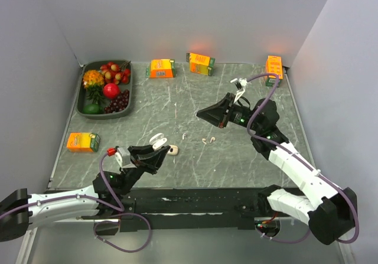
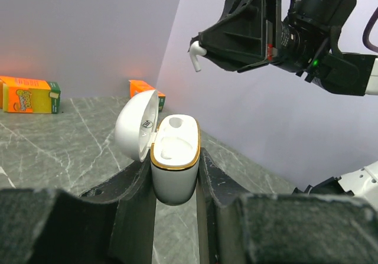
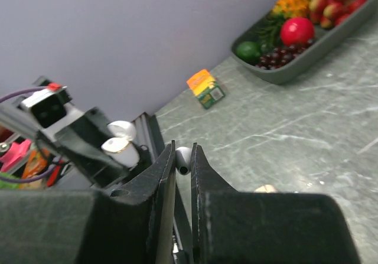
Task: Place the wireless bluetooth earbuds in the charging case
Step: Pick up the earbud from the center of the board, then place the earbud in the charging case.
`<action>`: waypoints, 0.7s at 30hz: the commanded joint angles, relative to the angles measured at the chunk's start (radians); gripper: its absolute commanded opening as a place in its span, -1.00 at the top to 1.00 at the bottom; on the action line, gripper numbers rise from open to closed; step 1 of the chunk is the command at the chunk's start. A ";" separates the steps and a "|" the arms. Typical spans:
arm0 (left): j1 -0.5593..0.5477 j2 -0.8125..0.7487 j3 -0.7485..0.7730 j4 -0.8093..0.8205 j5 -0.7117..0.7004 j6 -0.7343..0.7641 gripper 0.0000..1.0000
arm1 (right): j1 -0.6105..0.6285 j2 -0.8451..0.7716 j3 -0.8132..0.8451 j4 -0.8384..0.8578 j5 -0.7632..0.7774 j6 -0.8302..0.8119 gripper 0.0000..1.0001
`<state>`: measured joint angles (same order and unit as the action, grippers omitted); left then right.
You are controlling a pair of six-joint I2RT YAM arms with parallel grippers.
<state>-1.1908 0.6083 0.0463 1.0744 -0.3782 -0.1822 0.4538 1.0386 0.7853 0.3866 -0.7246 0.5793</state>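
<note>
My left gripper [image 1: 155,153] is shut on the white charging case [image 2: 175,175]. The case has a gold rim and stands upright with its lid [image 2: 138,128] open; both sockets look empty. My right gripper [image 1: 200,113] is shut on one white earbud [image 3: 183,159] and holds it in the air, above and beyond the case. The left wrist view shows that earbud [image 2: 196,55] at the right fingertips with its stem pointing down. A second earbud [image 1: 206,139] lies on the table between the two grippers. The case also shows in the right wrist view [image 3: 121,149].
A grey tray [image 1: 80,101] of fruit stands at the back left. Orange cartons lie at the back [image 1: 160,68], [image 1: 201,63], at the back right [image 1: 273,67] and at the left [image 1: 82,142]. A small beige piece [image 1: 173,150] lies beside the left gripper. Walls enclose three sides.
</note>
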 commanded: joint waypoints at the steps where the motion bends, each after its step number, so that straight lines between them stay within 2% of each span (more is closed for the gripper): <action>1: 0.013 0.028 -0.069 0.105 0.065 -0.017 0.98 | 0.005 -0.058 0.039 0.067 -0.088 0.085 1.00; 3: 0.011 0.051 -0.068 0.146 0.099 -0.008 0.98 | 0.005 -0.083 0.011 0.168 -0.101 0.128 1.00; 6: 0.016 0.079 -0.066 0.176 0.146 0.010 0.98 | 0.005 -0.100 -0.014 0.234 -0.088 0.188 1.00; 12: 0.022 0.113 -0.054 0.208 0.197 0.016 0.98 | 0.006 -0.077 0.012 0.265 -0.168 0.244 1.00; 18: 0.031 0.126 -0.030 0.190 0.220 0.027 0.98 | 0.008 -0.080 0.032 0.205 -0.159 0.246 1.00; 21: 0.036 0.137 -0.025 0.193 0.229 0.026 0.98 | 0.014 -0.084 -0.010 0.297 -0.159 0.267 1.00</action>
<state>-1.1641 0.7315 0.0460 1.2091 -0.1875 -0.1684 0.4557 0.9642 0.7799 0.5724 -0.8661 0.8143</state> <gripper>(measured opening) 0.304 0.161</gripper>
